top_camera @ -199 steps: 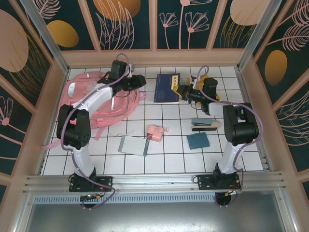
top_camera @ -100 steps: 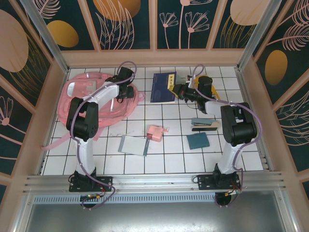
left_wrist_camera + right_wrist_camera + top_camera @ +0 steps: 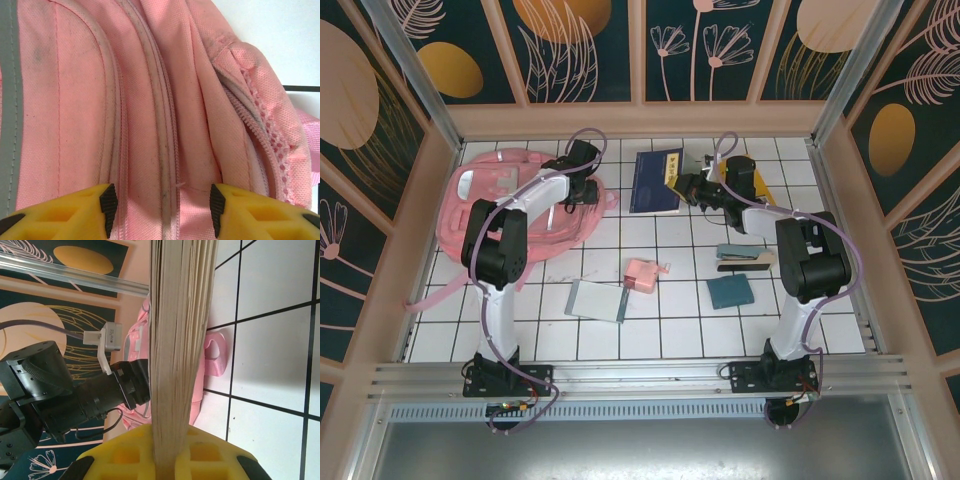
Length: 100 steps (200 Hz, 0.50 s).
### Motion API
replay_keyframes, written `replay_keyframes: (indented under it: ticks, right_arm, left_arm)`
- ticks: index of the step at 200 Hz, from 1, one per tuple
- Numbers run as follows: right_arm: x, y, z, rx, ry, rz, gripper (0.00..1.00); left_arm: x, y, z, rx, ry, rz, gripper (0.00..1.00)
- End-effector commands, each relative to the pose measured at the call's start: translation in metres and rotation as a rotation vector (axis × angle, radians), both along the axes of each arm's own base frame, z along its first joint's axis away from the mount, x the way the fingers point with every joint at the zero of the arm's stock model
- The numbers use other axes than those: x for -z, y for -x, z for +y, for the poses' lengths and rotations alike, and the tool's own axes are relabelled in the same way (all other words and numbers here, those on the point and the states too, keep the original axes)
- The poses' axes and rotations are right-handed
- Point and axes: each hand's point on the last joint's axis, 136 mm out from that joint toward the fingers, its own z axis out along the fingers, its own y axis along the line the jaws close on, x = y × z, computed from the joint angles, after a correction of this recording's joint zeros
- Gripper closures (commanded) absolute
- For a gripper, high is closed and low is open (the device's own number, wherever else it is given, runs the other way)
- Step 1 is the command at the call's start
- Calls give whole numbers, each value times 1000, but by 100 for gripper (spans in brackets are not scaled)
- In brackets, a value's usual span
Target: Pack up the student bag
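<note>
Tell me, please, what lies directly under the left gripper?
The pink student bag lies there, its piped seams running between the open fingers of the left gripper. Its fabric covers whatever is inside the bag or beneath it.

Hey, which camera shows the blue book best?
Top external: the blue book shows its cover nearly whole. The right wrist view gives its page edges between the fingers; the left wrist view faces the student bag.

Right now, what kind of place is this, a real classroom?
Probably not: it looks like a robot practice booth. Two robot arms are bolted to a metal rail, and flower-painted walls box in a white tiled table with a student bag and blue book.
</note>
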Motion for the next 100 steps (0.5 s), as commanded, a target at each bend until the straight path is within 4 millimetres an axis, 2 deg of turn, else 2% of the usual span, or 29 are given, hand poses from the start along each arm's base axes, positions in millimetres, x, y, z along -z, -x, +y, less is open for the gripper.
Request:
replay_keyframes:
  ticks: [1, 20, 43, 58, 71, 100]
  right_arm:
    - [-18, -5, 8, -30, -4, -76, 100]
    - [-18, -4, 10, -35, -2, -74, 100]
    - [-17, -2, 14, -45, 2, -72, 100]
    - [-17, -1, 16, -54, 9, -74, 100]
    - [-16, 0, 18, -57, 13, -73, 100]
    - [-16, 4, 23, -69, 15, -72, 100]
  left_arm:
    - [19, 10, 26, -29, -111, 80, 47]
    - [6, 9, 26, -35, -104, 55, 48]
    - [-22, 7, 26, -43, -85, -7, 47]
    - [-34, 7, 32, -55, -102, -31, 46]
    - [-35, 8, 38, -64, -119, -31, 46]
    - [-21, 16, 52, -82, -166, 8, 47]
